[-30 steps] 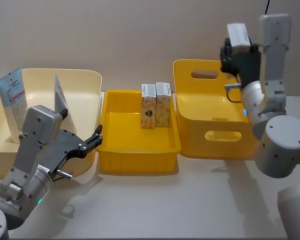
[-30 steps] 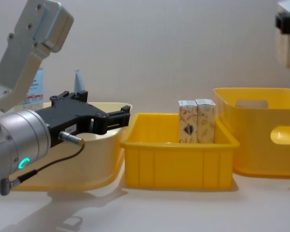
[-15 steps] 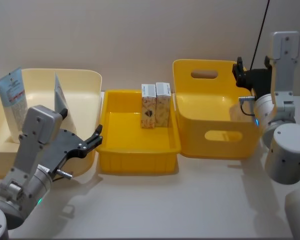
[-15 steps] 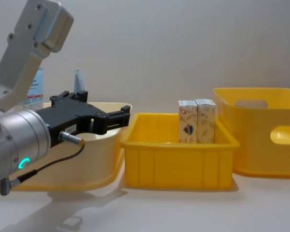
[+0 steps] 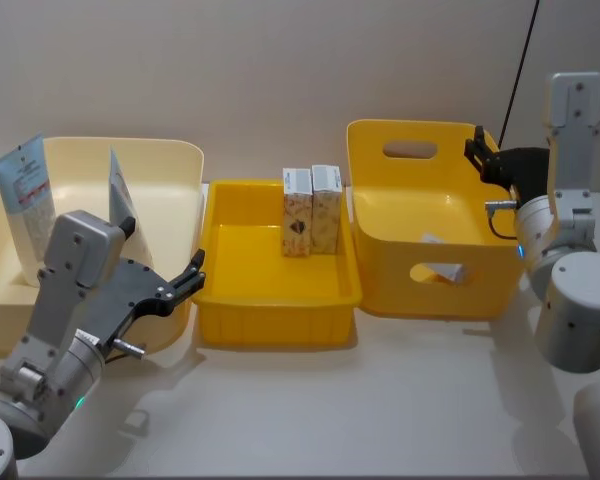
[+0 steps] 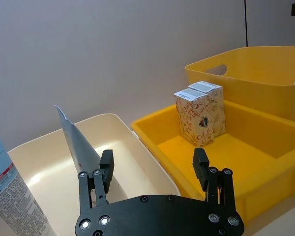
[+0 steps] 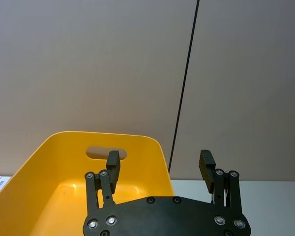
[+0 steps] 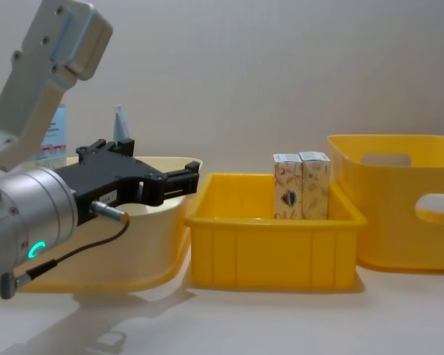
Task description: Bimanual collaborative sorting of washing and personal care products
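**Both grippers open & empty; cartons in 2 yellow bins, tubes in cream bin**

R gripper (image 5: 477, 150) hovers over the far-right rim of the tall yellow bin (image 5: 400, 250). Its fingers (image 7: 113, 162) are spread wide w/ nothing between them. Inside that bin, 1 pale carton (image 5: 444, 271) lies low. It shows partly over the near wall & partly thru the handle slot, so its print can't be made out.

L gripper (image 5: 188, 275) sits low at near left, by the near-right corner of the cream bin (image 5: 160, 146). It points right toward the low yellow tray (image 5: 280, 320). Its fingers are also wide apart & hold nothing, w/ the tips close to the tray's left rim.

The 3 containers stand side by side on the table (image 5: 380, 400): cream bin left, tray in the middle, tall bin right.

In the tray, 2 upright cartons, white-beige w/ orange pattern, stand touching each other toward the far right: left carton (image 5: 297, 212) & right carton (image 5: 327, 208).

The cream bin holds 2 light-blue & white tubes. 1st tube (image 5: 22, 205) leans at the far-left side, printed face toward the head cam. 2nd tube (image 5: 120, 200) tilts nearer the bin's right half, just beyond the L arm.
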You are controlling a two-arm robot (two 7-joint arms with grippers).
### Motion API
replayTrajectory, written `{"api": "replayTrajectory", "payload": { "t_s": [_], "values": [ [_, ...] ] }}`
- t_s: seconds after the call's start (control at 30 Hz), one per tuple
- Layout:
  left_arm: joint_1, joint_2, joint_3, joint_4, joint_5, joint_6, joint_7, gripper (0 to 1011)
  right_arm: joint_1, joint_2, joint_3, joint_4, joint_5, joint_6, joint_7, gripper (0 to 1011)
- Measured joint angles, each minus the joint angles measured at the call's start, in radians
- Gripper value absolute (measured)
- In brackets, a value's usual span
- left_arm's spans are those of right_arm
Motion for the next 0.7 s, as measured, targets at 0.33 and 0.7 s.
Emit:
{"api": "replayTrajectory", "payload": {
  "t_s": [0.33, 0.7],
  "values": [
    [0.000, 0.000, 0.000, 0.000, 0.000, 0.000, 0.000, 1003, -0.002, -0.003, 0.008, -0.003, 0.000, -0.013, -0.002, 1001],
    [0.000, 0.000, 0.000, 0.000, 0.000, 0.000, 0.000, 1003, -0.001, -0.023, 0.037, -0.039, 0.012, -0.089, -0.014, 1001]
  ]
}}
